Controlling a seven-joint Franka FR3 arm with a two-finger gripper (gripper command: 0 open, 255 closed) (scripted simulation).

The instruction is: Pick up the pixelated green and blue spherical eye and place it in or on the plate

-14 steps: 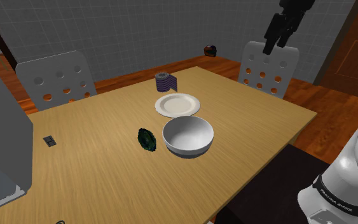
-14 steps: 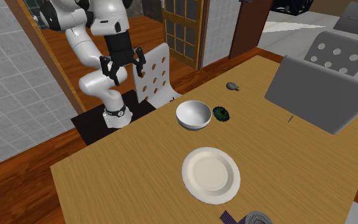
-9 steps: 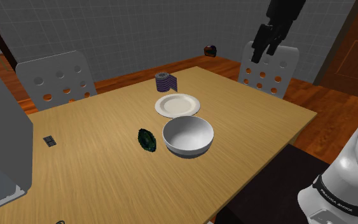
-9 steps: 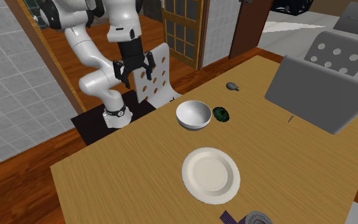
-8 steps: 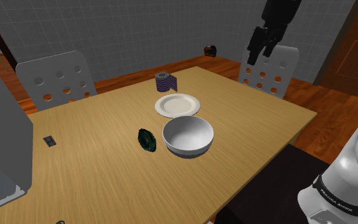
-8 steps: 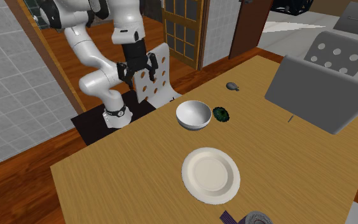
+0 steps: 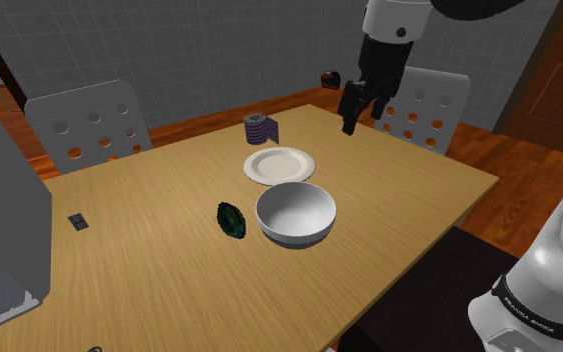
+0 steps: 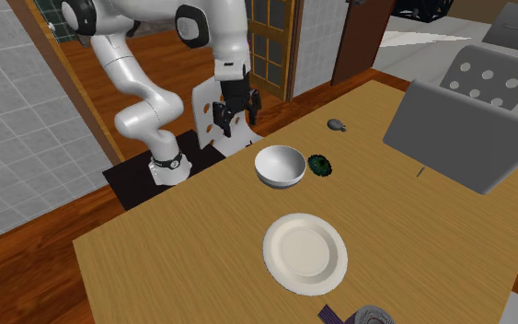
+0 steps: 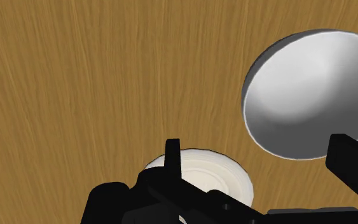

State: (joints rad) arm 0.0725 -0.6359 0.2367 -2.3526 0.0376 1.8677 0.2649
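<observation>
From the shoulder view, the eye [image 7: 231,219] lies near the middle of the worktop [image 7: 159,285], just beside the bowl [image 7: 296,212], with the plate [image 7: 279,164] behind. The second exterior view puts my fingers [image 8: 226,117] high above the stand-side edge. At the wrist they stand apart, empty; I'd clear the bowl's rim before descending astride the eye.

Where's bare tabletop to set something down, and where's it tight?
Free: the wide strip between the bowl and the table edge at the shoulder view's right; the stretch between the green-blue eye and the grey box, barring a small dark item. Crowded: plate, bowl, eye and striped roll cluster mid-table.
</observation>
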